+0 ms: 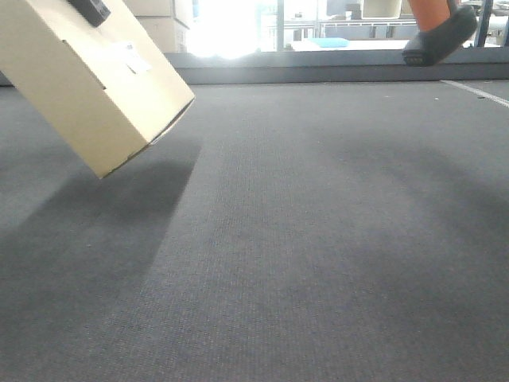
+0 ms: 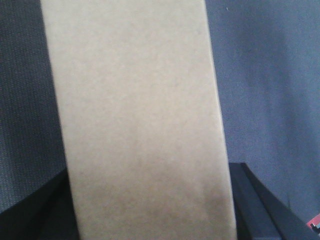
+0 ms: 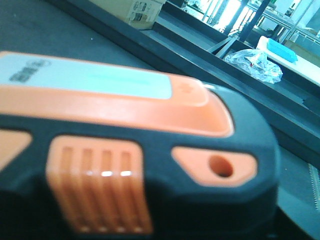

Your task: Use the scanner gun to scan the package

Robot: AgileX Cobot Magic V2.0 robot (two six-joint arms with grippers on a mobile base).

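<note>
Starting on the left of the front view: the package (image 1: pixel 87 87) is sitting tilted in the upper left corner, with its small white label (image 1: pixel 131 56) facing up and to the right. Its low corner is pointing down at the grey carpet-like surface (image 1: pixel 318 239), and I can't tell whether it's actually touching. A shadow (image 1: pixel 103 231) is spreading out under it. A black bit of the left pincer (image 1: pixel 91 9) is pressing on the top face.

The left wrist view is showing the same thing up close. The plain tan side is filling the middle of the frame, and dark fingers (image 2: pixel 252 200) are hugging it on either side, so that pincer is closed onto the box about as wide as the box itself.

Further along, some stacked cardboard boxes (image 1: pixel 159 24) are standing behind a dark ledge (image 1: pixel 318 65), with a bright window past them.

Over on the far right, the scanner gun (image 1: pixel 441 36) is hanging up off the surface, well apart from the package, black base down and orange handle running out of the top edge. In the right wrist view it's filling the frame, blurry, with orange ribs and a white sticker (image 3: pixel 85 80) on top. The right pincer isn't showing anywhere, so I can't tell how far it's open.
</note>
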